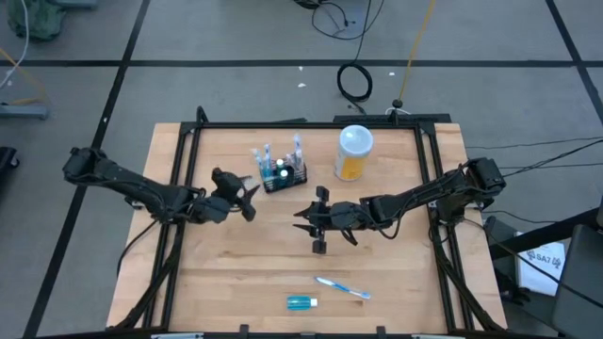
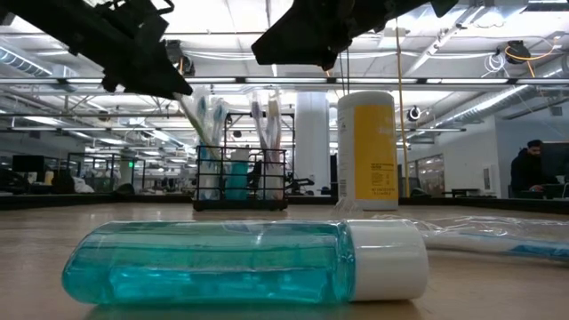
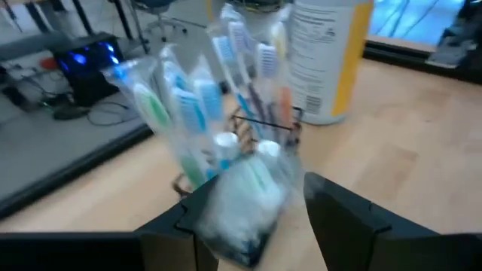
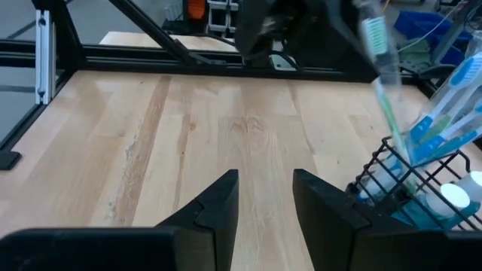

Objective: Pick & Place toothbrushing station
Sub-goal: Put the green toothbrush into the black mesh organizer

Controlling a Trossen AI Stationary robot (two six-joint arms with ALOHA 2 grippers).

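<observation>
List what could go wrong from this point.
1. The left claw hangs open close beside the black rack; pushing in may tip it, since tall wrapped toothbrushes make it top-heavy.
2. The yellow container stands near the rack and could be knocked.
3. The open right claw hovers nearby; the arms might collide.

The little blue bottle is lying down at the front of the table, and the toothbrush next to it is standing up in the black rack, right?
Not quite. The little blue bottle does lie at the front of the table, but the toothbrush next to it lies flat on the wood in its wrapper, not in the black rack. The rack stands farther back, holding other brushes. The high view shows it.
</observation>
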